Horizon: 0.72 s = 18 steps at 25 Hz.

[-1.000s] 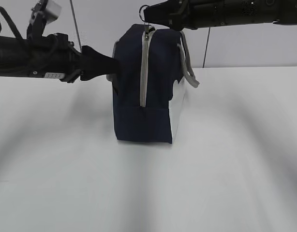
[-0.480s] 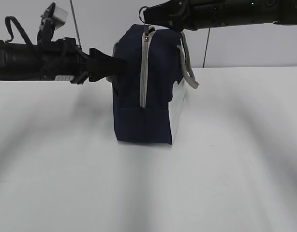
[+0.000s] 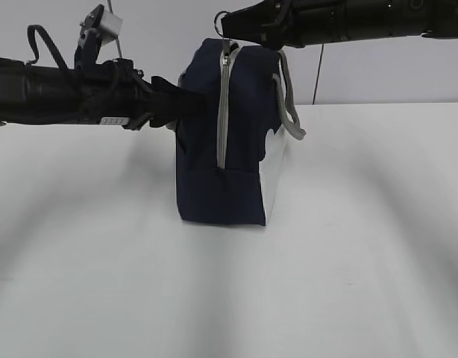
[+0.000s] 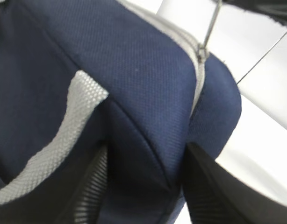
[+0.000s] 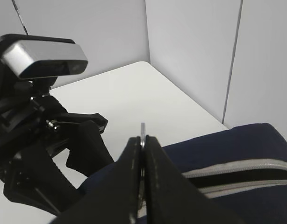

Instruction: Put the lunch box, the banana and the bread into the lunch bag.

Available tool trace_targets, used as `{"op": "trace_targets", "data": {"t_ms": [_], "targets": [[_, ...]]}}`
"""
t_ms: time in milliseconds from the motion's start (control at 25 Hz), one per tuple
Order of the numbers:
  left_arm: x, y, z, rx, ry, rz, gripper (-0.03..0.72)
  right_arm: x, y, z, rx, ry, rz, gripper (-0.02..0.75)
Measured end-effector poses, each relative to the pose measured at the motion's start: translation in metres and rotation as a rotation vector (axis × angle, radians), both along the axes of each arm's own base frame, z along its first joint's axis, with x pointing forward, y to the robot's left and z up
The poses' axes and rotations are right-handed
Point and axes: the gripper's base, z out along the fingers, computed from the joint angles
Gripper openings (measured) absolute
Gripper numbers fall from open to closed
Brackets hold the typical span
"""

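Observation:
The navy lunch bag [image 3: 221,171] stands upright on the white table, end-on, its grey zipper [image 3: 223,112] running down the near end. My right gripper [image 3: 226,27] is shut on the zipper's ring pull [image 5: 142,128] at the top of the bag [image 5: 246,140]; the zipper behind it is parted. My left gripper [image 3: 198,106] is open, its fingers standing on either side of the bag's upper left corner [image 4: 148,84] beside a grey strap handle [image 4: 64,135]. The lunch box, the banana and the bread are out of view.
The white table [image 3: 363,261] spreads around the bag. A grey wall [image 3: 378,74] stands behind. My left arm and its wrist camera [image 5: 43,60] sit close in front of my right gripper. The second strap handle [image 3: 289,104] hangs on the bag's right side.
My left arm has moved right, its fingers sliding further onto the bag's upper corner. My right gripper has stayed shut on the ring pull at the bag's top.

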Motion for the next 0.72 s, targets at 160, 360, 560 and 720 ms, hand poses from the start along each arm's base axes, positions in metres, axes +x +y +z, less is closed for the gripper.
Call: {"op": "trace_targets", "data": {"t_ms": [160, 360, 560, 720], "targets": [[0.0004, -0.0008, -0.0009, 0.004, 0.002, 0.003, 0.336, 0.0000, 0.0000, 0.0000, 0.000, 0.000, 0.000, -0.016], [0.0008, -0.0005, -0.0013, 0.004, 0.011, 0.011, 0.219, 0.0000, 0.0000, 0.0000, 0.000, 0.000, 0.000, -0.016], [0.0007, -0.0008, -0.0013, -0.012, 0.041, 0.021, 0.109, -0.0001, 0.0000, -0.0003, -0.004, -0.001, 0.001, -0.016], [-0.0003, -0.0015, -0.0009, -0.044, 0.092, 0.026, 0.080, -0.0012, 0.0007, 0.0000, 0.007, 0.012, 0.012, -0.016]]}}
